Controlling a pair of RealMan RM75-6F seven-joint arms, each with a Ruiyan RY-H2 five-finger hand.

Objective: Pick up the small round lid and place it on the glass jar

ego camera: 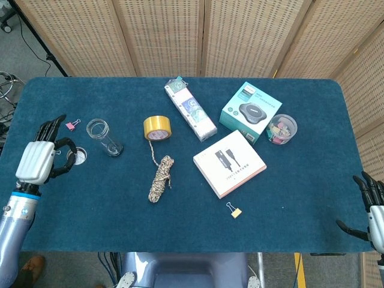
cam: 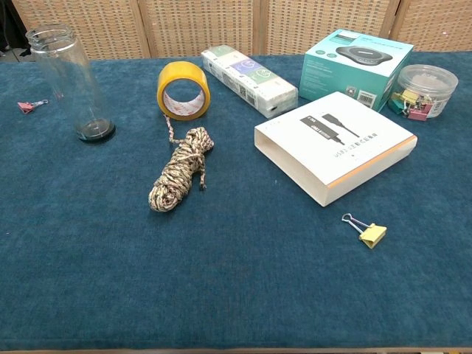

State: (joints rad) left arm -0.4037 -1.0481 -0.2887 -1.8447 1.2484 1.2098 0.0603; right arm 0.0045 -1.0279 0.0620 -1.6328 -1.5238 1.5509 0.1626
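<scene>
The left hand [ego camera: 38, 161] is pinching the small round lid [ego camera: 78, 156] at its left edge, holding it just left of the upright glass jar [ego camera: 103, 137]. The right hand [ego camera: 373, 207] is hovering spread at the table's near right corner.

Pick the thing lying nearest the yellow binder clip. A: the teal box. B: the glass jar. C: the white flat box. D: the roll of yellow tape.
C: in the head view the yellow binder clip lies just below the white flat box, far from the others.
</scene>
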